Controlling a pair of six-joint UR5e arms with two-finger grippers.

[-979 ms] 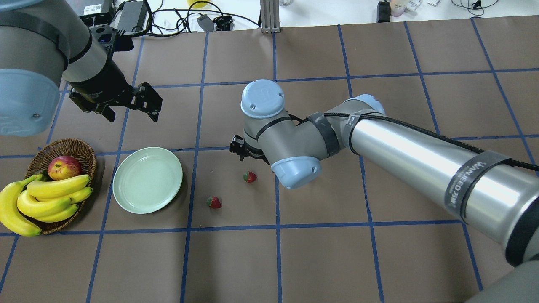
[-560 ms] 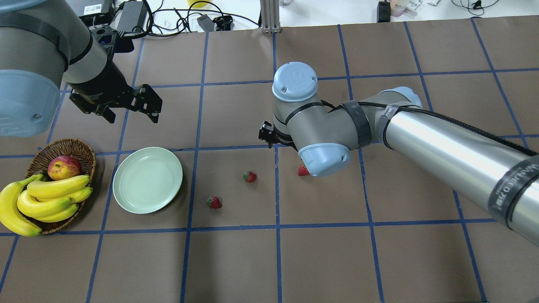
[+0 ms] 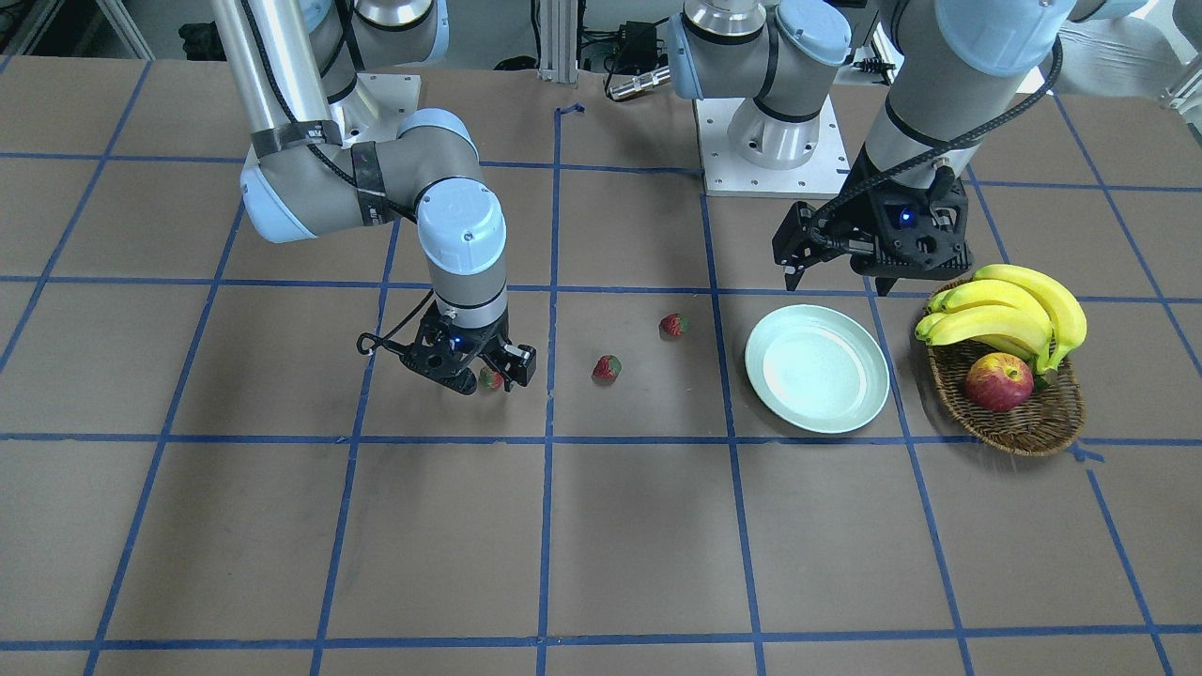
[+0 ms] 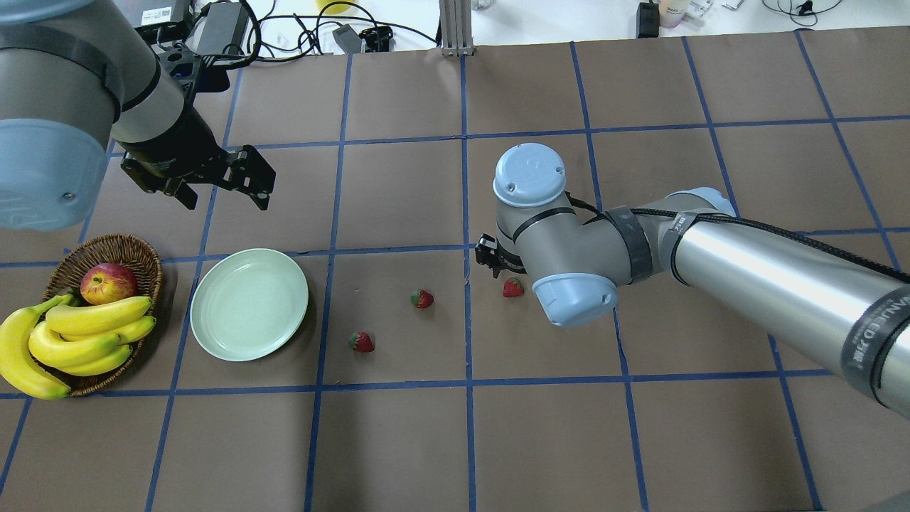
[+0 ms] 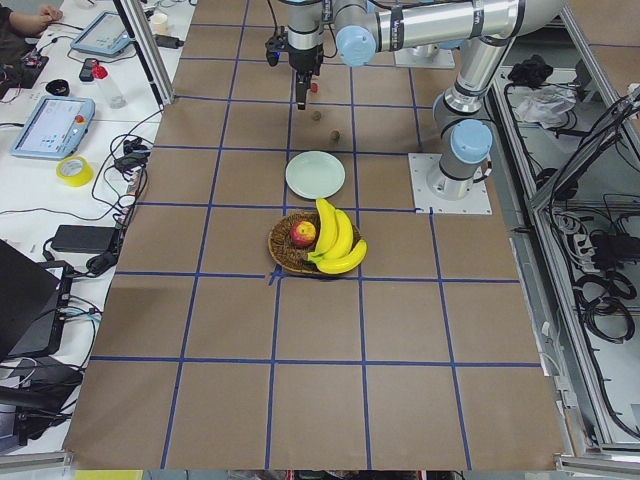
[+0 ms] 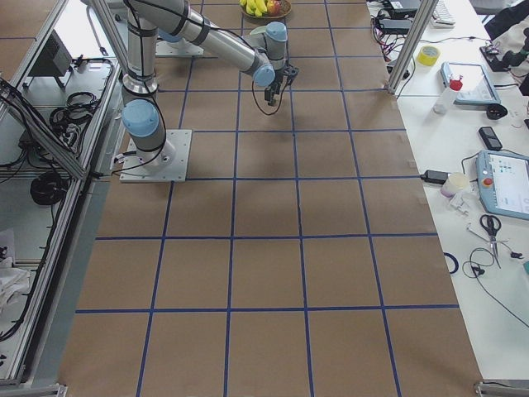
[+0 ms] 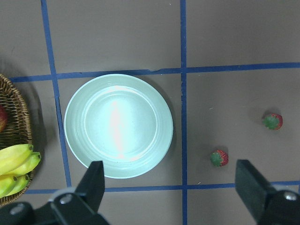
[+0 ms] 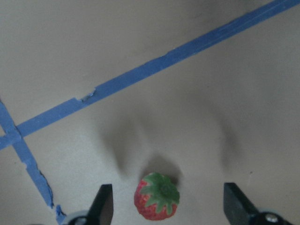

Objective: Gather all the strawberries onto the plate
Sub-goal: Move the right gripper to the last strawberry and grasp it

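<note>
My right pincer (image 3: 485, 376) hangs low over the brown table (image 4: 398, 441) with its two fingers (image 8: 104, 205) spread wide apart, gripping nothing. A small red strawberry (image 8: 157, 202) with a green leafy cap lies on the table in the gap between those fingers. In my right wrist view it sits nearer one finger than the other and touches neither, its cap turned up toward the camera. A strip of blue tape (image 8: 154, 68) crosses the table just beyond it. Two other strawberries (image 4: 421, 299) lie apart from each other on the table, between this pincer and the plate (image 4: 249, 304). One of them (image 4: 362, 342) is the nearer to the plate. The plate is round, pale green and holds nothing; it sits flat on the table, well apart from my right pincer. Just beside it on the far side from the strawberries stands a wicker basket (image 4: 138, 250) with bananas (image 4: 92, 334) and an apple (image 4: 108, 282). My left pincer (image 4: 226, 190) hovers in the air near the plate, fingers also spread and holding nothing.
</note>
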